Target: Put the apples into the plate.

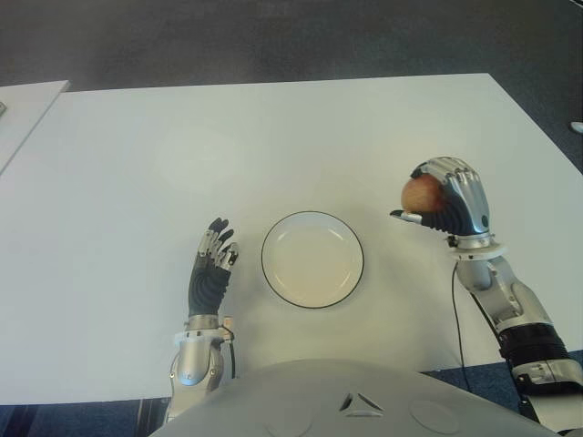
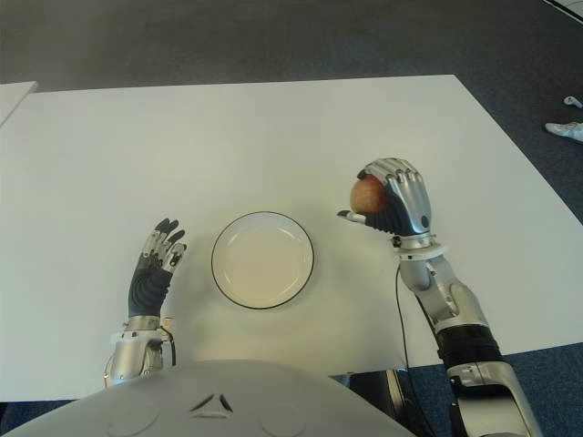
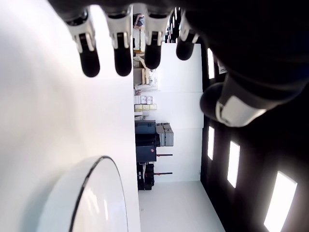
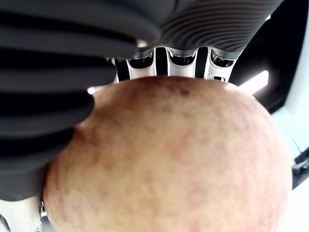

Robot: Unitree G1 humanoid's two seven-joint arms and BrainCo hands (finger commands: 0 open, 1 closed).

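White bench (image 1: 301, 137), broad and rectangular, on dark grey carpet (image 1: 273, 36); a second white surface (image 1: 23, 105) shows at the far left edge of my head view. Item one: white plate (image 1: 312, 259), round with a thin dark rim, near the bench's front edge and roughly centred before the robot; nothing lies in it. Item two: apple (image 1: 419, 194), reddish-yellow, held by my right hand (image 1: 446, 202) to the right of the plate, clear of its rim; it is held up clear of the bench. The right fingers (image 4: 72, 72) curl over the fruit's top and side, thumb underneath, and the right wrist view is almost filled by the apple's mottled skin pressed against the dark ribbed finger pads. Item three: left hand (image 1: 211, 264), just left of the plate, palm facing sideways toward the plate, fingers extended and slightly spread, holding nothing; its wrist view shows four straight fingertips (image 3: 123, 58) and the plate's rim close by. Only this one apple is visible to me.
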